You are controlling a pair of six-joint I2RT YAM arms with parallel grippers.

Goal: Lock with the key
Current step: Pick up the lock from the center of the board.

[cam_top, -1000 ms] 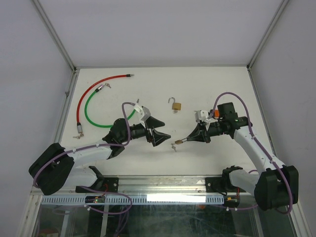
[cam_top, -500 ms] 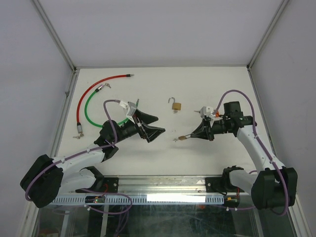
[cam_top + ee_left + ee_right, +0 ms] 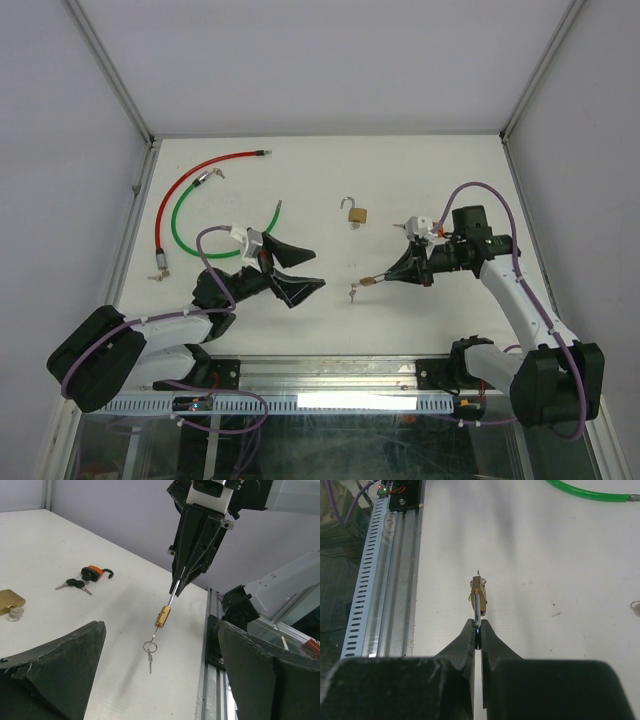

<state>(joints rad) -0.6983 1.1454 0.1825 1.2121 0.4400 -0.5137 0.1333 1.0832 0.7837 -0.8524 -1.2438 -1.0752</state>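
My right gripper (image 3: 386, 277) (image 3: 478, 625) is shut on the steel shackle of a small brass padlock (image 3: 370, 281) (image 3: 163, 616) (image 3: 480, 591), holding it tilted well above the table. A key ring with keys (image 3: 352, 293) (image 3: 149, 654) hangs from the lock's lower end. In the left wrist view the right gripper (image 3: 177, 582) points down toward me. My left gripper (image 3: 312, 268) (image 3: 161, 630) stands wide open to the left of the keys, apart from them, with nothing between its fingers.
A larger brass padlock (image 3: 356, 213) (image 3: 10, 602) with an open shackle lies at mid-table. An orange padlock with keys (image 3: 94, 573) lies to the right of it. Red cable (image 3: 200, 172) and green cable (image 3: 215, 245) curve at the far left. The metal rail (image 3: 385, 570) runs along the near edge.
My left gripper opened fully and drew back to the left, away from the hanging keys. The right gripper kept its hold on the small padlock and shifted slightly.
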